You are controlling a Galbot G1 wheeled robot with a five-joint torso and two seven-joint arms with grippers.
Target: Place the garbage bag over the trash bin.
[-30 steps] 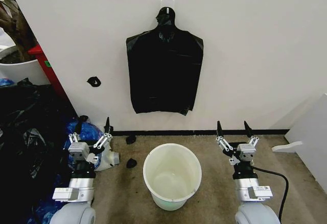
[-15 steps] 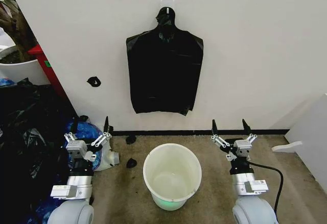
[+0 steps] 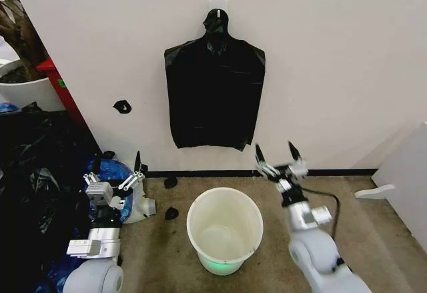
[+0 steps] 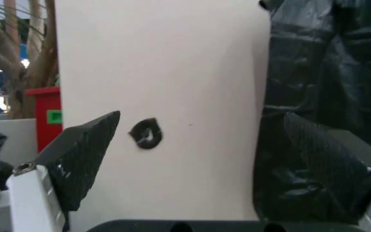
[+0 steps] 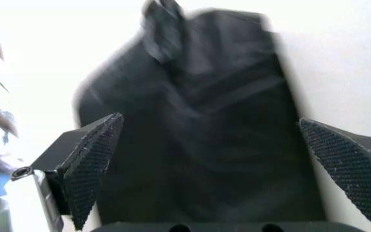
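Garbage bag [image 3: 214, 86] hangs on the wall above the empty trash bin [image 3: 225, 229].

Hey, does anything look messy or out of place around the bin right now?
Yes. Black scraps litter the floor left of the bin, another sticks to the wall, and bags are heaped at far left. The garbage bag hangs neatly.
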